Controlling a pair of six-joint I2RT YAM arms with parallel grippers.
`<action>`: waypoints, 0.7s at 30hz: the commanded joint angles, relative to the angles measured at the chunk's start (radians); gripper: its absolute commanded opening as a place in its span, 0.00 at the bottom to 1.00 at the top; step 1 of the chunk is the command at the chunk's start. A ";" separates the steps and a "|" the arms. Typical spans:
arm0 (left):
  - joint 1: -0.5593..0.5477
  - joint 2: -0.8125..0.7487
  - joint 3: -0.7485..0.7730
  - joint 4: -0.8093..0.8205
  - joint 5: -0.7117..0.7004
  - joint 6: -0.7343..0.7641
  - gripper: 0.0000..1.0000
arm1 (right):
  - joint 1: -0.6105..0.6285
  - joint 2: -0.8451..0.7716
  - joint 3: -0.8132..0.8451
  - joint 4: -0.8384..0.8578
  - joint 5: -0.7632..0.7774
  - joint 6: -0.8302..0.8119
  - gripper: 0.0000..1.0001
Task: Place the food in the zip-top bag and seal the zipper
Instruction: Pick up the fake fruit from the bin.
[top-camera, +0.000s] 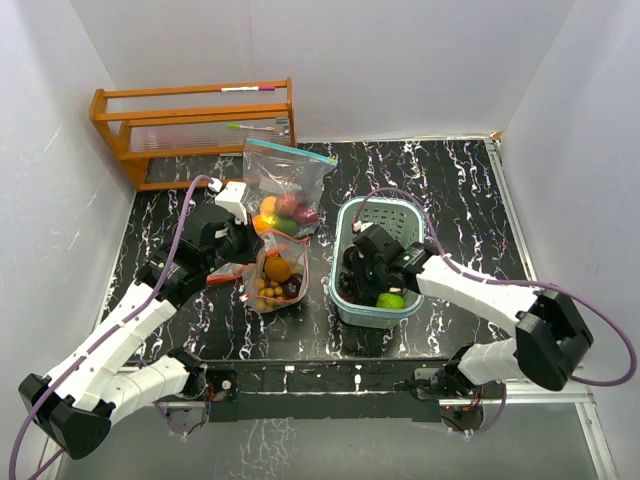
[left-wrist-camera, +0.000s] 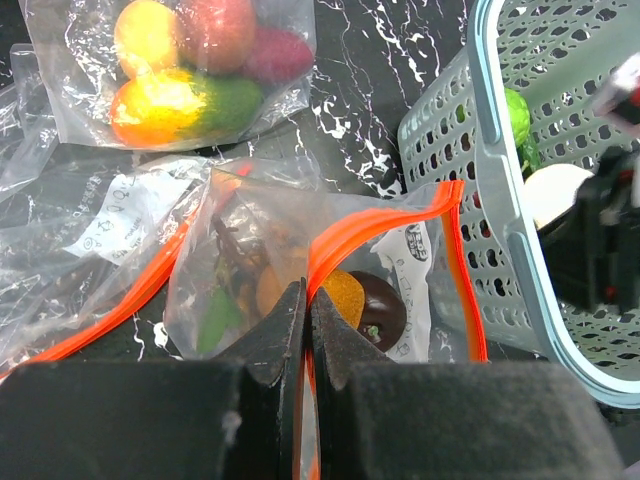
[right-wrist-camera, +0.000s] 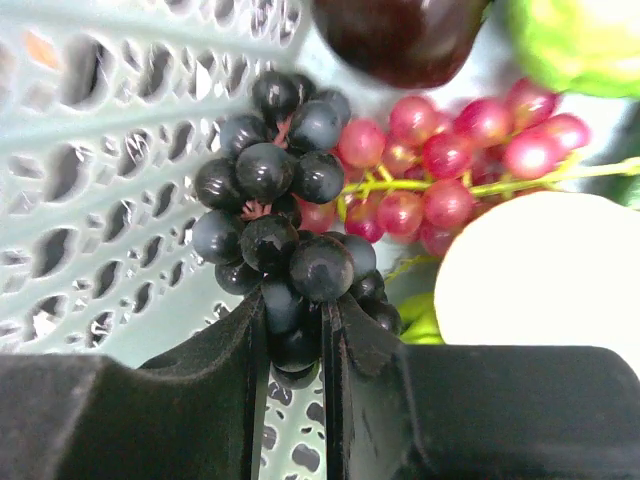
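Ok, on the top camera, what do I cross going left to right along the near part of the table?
left claw → orange-zip bag → teal basket

Top view: from above and behind my 2 arms, looking down over the whole desk (top-camera: 450, 200). Wrist views: close behind left tool (left-wrist-camera: 308, 295) and right tool (right-wrist-camera: 295, 305), facing forward; all 3 share the basket (top-camera: 370, 318).

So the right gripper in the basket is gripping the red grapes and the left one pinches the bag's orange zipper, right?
No: the right wrist view shows the right gripper gripping the dark purple grapes instead; the rest holds.
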 joint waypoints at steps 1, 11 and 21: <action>-0.003 -0.026 -0.008 0.027 -0.004 0.011 0.00 | -0.005 -0.119 0.127 -0.031 0.195 0.007 0.17; -0.003 -0.021 -0.008 0.034 0.005 0.010 0.00 | -0.007 -0.211 0.111 0.056 0.397 0.023 0.16; -0.002 -0.006 0.008 0.028 -0.002 0.019 0.00 | -0.006 -0.240 0.091 0.010 0.497 0.082 0.17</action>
